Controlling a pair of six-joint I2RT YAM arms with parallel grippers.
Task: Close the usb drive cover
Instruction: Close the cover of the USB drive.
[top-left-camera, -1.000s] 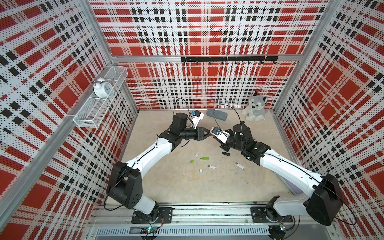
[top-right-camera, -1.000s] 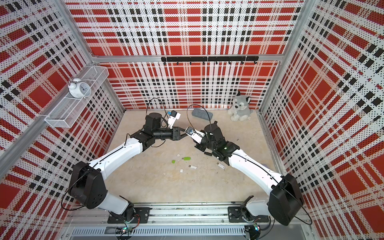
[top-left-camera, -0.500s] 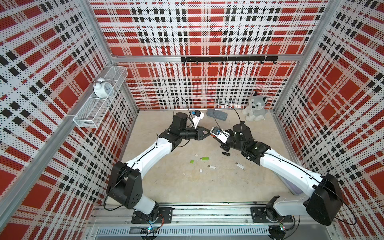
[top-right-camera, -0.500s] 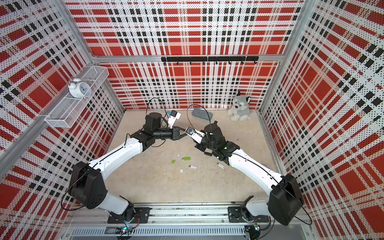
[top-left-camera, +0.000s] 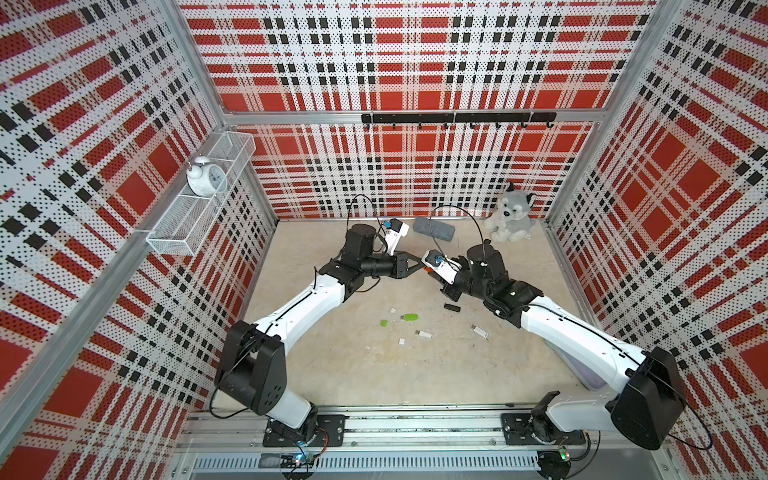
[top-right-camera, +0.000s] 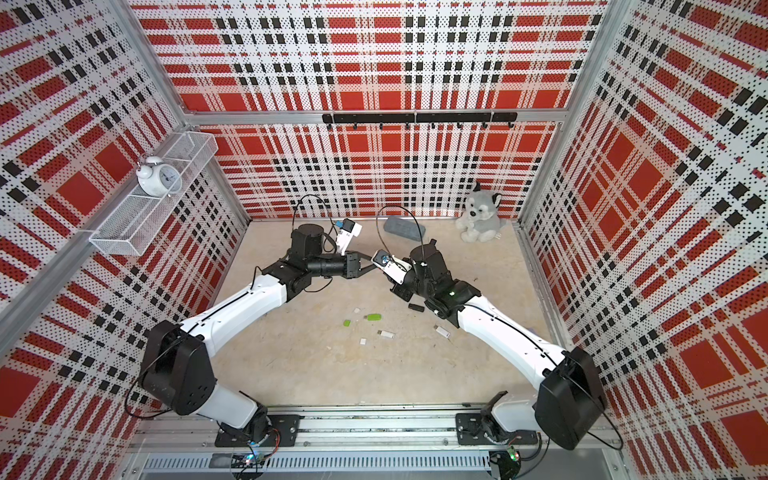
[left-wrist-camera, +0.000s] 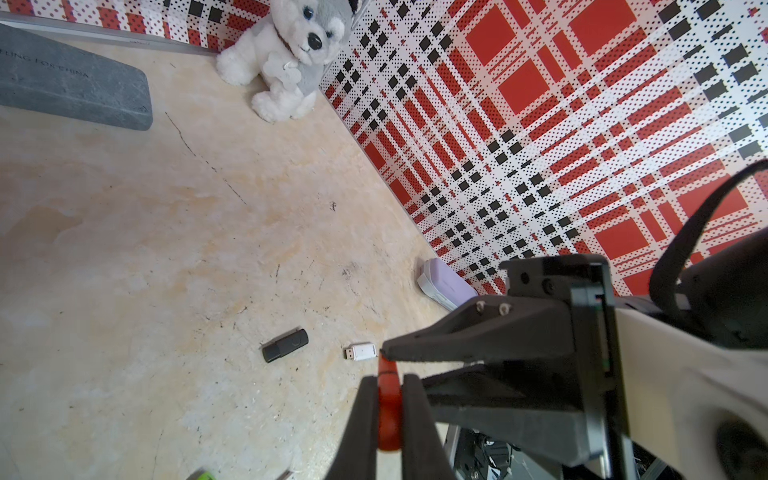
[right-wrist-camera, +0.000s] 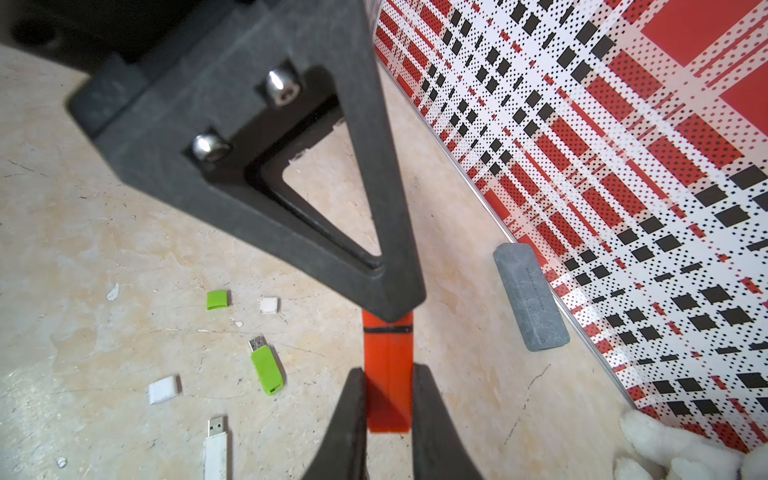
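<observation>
**Two jaws, one orange drive**

Midair over the far middle of the surface (top-left-camera: 332, 374), the orange usb drive (right-wrist-camera: 388, 399) hangs between both arms. Right jaws are narrowed on its body, left jaws pinched on the cover (left-wrist-camera: 390, 415), tips close together. The cover looks nearly home, but a thin dark seam shows (one last squeeze seems due). A green drive (right-wrist-camera: 268, 370) and a white drive (right-wrist-camera: 216, 451) lie nearer, unclaimed.

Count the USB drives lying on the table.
4: green drive, white drive near it, black drive and second white drive by the right arm. Arms may hide others.
</observation>
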